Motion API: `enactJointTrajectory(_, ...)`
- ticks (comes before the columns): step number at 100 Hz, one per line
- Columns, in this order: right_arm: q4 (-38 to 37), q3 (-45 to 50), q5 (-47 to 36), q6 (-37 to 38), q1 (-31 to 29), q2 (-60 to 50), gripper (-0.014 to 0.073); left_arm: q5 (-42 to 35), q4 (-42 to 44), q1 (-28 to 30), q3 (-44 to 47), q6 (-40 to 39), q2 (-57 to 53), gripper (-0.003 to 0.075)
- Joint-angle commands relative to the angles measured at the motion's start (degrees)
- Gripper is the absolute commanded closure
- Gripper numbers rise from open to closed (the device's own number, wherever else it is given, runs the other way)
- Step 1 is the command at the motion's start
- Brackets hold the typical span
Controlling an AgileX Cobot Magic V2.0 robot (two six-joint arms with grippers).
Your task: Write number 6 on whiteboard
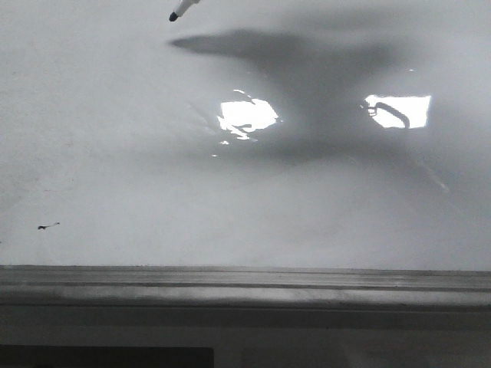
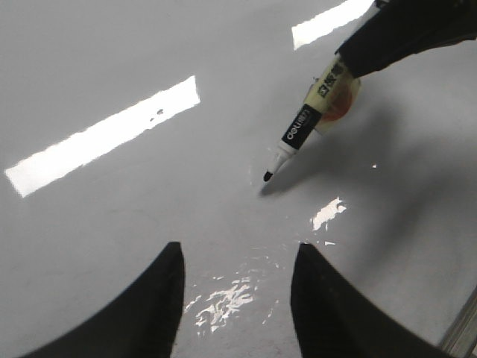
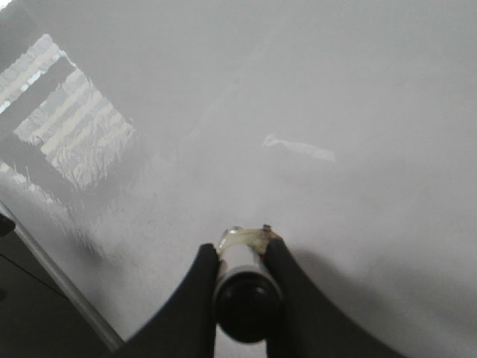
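Note:
The whiteboard (image 1: 115,153) fills the front view, glossy, with two bright reflections. My right gripper (image 3: 241,250) is shut on a black-and-white marker (image 3: 242,298). The marker (image 2: 302,127) points down at the board in the left wrist view, its tip just above its own shadow. Only the tip (image 1: 178,11) shows at the top of the front view. A thin dark curved line (image 1: 390,113) with a small loop lies inside the right reflection; I cannot tell whether it is the number 6. My left gripper (image 2: 237,250) is open and empty over the board.
A tiny black smudge (image 1: 47,226) sits at the board's lower left. A grey metal ledge (image 1: 245,280) runs along the board's near edge. The right arm's shadow (image 1: 307,61) lies across the upper middle of the board.

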Motion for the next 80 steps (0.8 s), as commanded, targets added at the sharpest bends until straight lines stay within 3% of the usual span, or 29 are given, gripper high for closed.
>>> enactJointTrajectory(1, -0.8, -2.1, -2.6, -0.9, -0.5, 1.1, 0.066, -3.9, -0.7, 0.1, -1.9, -0.7, 0.2, 0.0419)
enactJointTrajectory(35, 2.3, 7.9, -2.1, -0.9, 5.1, 4.4, 0.0657, -3.9, -0.7, 0.1, -1.9, -0.7, 0.2, 0.0419)
enactJointTrajectory(80, 0.3, 1.1, 0.4, -1.5, 4.3, 5.6, 0.0657, -3.8, -0.7, 0.1, -1.9, -0.7, 0.2, 0.0419)
